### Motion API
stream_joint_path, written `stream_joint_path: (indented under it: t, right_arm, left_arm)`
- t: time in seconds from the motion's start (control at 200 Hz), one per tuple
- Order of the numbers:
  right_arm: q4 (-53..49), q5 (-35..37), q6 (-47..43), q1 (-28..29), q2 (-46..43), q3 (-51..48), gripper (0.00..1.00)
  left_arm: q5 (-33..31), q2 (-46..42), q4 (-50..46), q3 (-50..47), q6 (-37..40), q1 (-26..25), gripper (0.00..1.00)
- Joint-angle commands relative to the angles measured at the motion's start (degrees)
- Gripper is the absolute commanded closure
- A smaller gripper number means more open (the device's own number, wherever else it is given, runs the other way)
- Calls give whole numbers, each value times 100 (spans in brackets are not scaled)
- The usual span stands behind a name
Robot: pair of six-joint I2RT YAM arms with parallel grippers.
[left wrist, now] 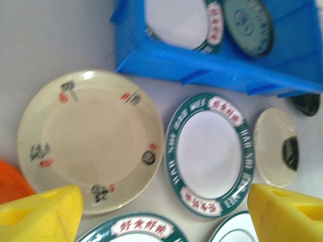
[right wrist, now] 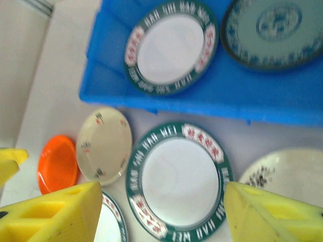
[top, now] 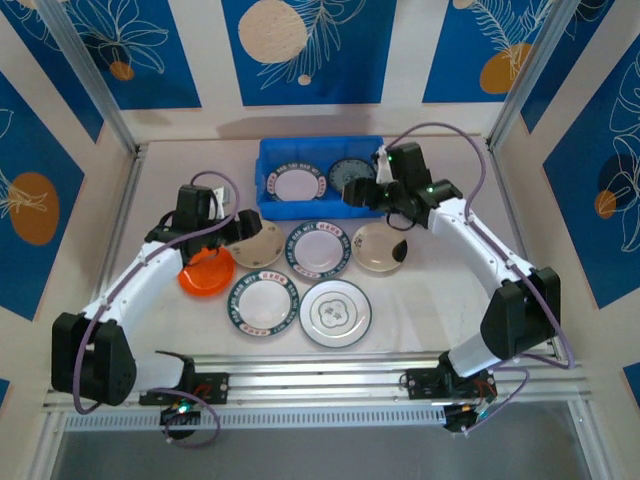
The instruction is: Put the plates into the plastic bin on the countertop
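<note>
The plastic bin (top: 270, 150) sits at the upper centre of the countertop (top: 180, 180) in the top view, its long axis running left to right and its open side up. Two plates lie inside it. The rear green-rimmed plate (top: 297, 184) is on the left, face up. The teal-patterned plate (top: 350, 172) is on the right, partly hidden by the right gripper (top: 360, 192).

Below the bin is a row of three plates, all flat and face up. These are the left cream plate (top: 258, 245), the middle green-rimmed plate (top: 319, 247) and the right cream plate (top: 378, 245). The orange plate (top: 205, 275) is at the lower left, under the left arm. Nearest the bottom of the frame are the front green-rimmed plate (top: 262, 302) and, just to its right, the teal-rimmed plate (top: 335, 313).

The left arm rises from the lower left and slants up and right. It ends with the left gripper (top: 238, 226) over the left cream plate's edge. In the left wrist view that gripper (left wrist: 164, 214) has its yellow fingers spread wide with nothing between them.

The right arm bends at an elbow on the right and reaches up and left to the bin's front right. In its wrist view the right gripper (right wrist: 161, 212) is likewise spread apart and empty, above the middle green-rimmed plate (right wrist: 176, 179).
</note>
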Motion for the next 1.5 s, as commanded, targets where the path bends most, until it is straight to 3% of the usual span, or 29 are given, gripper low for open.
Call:
stream_joint_path:
  t: [0.0,0.17,0.455,0.72,1.0,1.065,1.356,1.491]
  right_arm:
    - [329,-73,203,38,-159,-603,34]
    - [277,-90,445,-525,-356,-1064,34]
    - [1159,-535,1377,-2621,-643,-2152,40]
    - [1458,-271,1512,-3552,-397,-2378,51]
    - [1603,-158,1501,-3845,432,-2090,58]
    - [1737,-106,1525,-3807,552,-2066,63]
    - [1853,-37,1632,-3663,1303,-1519,65]
    - [1814,-71,1672,-3611,1530,-1267,70]
  left_arm:
    - [-334,-234,-252,-287,33,103,15]
    - [-285,-494,-163,-576,-37,345,15]
    - [414,-325,700,-679,-299,345,16]
    - [886,161,1666,-424,-688,344,18]
    - [1169,588,2051,-109,-824,323,19]
    - [1180,607,2076,-73,-809,327,19]
    - [1174,622,2107,-74,-775,319,20]
    - [1171,623,2174,-134,-785,311,22]
